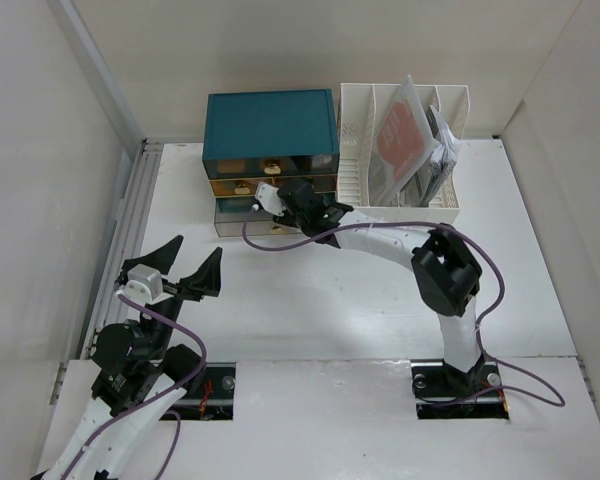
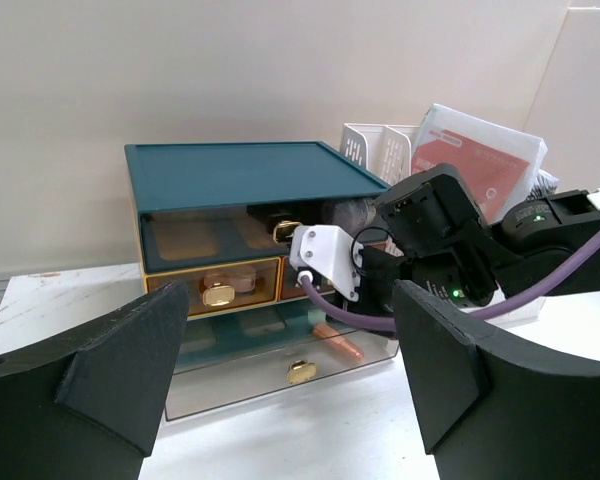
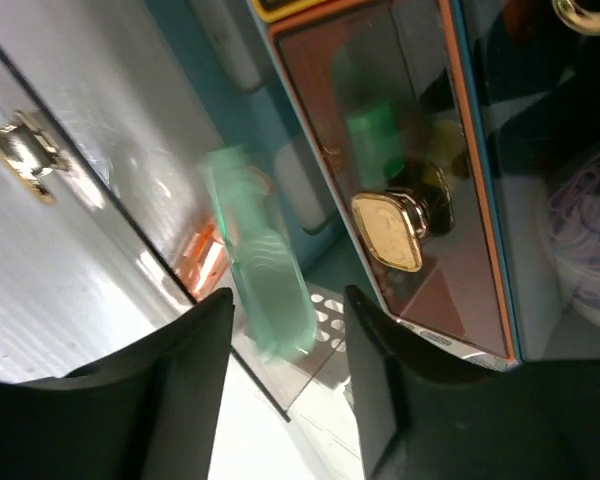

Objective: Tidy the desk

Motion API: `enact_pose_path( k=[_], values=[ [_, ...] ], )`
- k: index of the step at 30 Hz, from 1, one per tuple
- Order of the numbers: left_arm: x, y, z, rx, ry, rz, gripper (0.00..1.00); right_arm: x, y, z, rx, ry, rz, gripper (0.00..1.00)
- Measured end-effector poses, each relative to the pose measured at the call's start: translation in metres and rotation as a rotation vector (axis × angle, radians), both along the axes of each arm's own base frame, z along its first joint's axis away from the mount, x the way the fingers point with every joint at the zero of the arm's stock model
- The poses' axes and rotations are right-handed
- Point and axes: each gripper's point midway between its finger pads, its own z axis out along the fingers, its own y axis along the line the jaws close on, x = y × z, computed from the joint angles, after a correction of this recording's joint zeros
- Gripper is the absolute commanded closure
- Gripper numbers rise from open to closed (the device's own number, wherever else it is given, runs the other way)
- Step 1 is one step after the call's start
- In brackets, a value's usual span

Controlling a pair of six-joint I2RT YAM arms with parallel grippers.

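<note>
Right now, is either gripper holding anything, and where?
The left gripper is empty. A blurred pale green item lies inside the right gripper; gripped or not, cannot tell.

Desk (image 1: 310, 300), broad flat matte white tabletop, rectangular, filling most of the overhead view

Left arm (image 1: 130, 352) folded, left fingers (image 1: 206, 272) wide apart, right arm (image 1: 380, 240) outstretched, right fingers (image 3: 185, 385) parted
</note>
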Motion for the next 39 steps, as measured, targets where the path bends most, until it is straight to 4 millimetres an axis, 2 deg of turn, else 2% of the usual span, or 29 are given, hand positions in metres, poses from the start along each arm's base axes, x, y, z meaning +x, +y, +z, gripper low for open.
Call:
enact_pose_path(
  k=[5, 8, 9, 10, 13, 16, 19, 22, 26, 28, 30, 36, 39],
  values=[
    [0.0, 0.0, 0.0, 0.0, 0.0, 0.0, 0.2, 0.005, -0.005, 0.0, 0.007, 0.0, -0.014, 0.42],
    [0.0, 0.0, 0.0, 0.0, 0.0, 0.0, 0.2, 0.003, -0.002, 0.001, 0.029, 0.011, -0.005, 0.45],
    [0.0, 0.0, 0.0, 0.0, 0.0, 0.0, 0.2, 0.002, -0.001, 0.003, 0.042, 0.016, 0.0, 0.63],
    [0.0, 0.0, 0.0, 0.0, 0.0, 0.0, 0.2, -0.001, 0.003, 0.006, 0.061, 0.026, 0.019, 0.75],
    [0.0, 0.0, 0.0, 0.0, 0.0, 0.0, 0.2, -0.016, 0.016, 0.024, 0.147, 0.073, 0.109, 1.0],
    [0.0, 0.0, 0.0, 0.0, 0.0, 0.0, 0.2, -0.045, 0.036, 0.038, 0.22, 0.182, 0.304, 1.0],
    [0.0, 0.0, 0.0, 0.0, 0.0, 0.0, 0.2, -0.074, 0.054, 0.032, 0.228, 0.323, 0.48, 1.0],
    [0.0, 0.0, 0.0, 0.0, 0.001, 0.0, 0.2, -0.085, 0.065, 0.002, 0.206, 0.438, 0.549, 1.0],
    [0.0, 0.0, 0.0, 0.0, 0.0, 0.0, 0.2, -0.092, 0.057, -0.051, 0.146, 0.556, 0.511, 1.0],
    [0.0, 0.0, 0.0, 0.0, 0.0, 0.0, 0.2, -0.091, 0.049, -0.066, 0.122, 0.572, 0.457, 1.0],
    [0.0, 0.0, 0.0, 0.0, 0.0, 0.0, 0.2, -0.085, 0.044, -0.07, 0.115, 0.558, 0.4, 1.0],
    [0.0, 0.0, 0.0, 0.0, 0.0, 0.0, 0.2, -0.045, 0.037, -0.058, 0.12, 0.395, 0.231, 1.0],
    [0.0, 0.0, 0.0, 0.0, 0.0, 0.0, 0.2, -0.032, 0.032, -0.052, 0.116, 0.333, 0.171, 1.0]
  ],
)
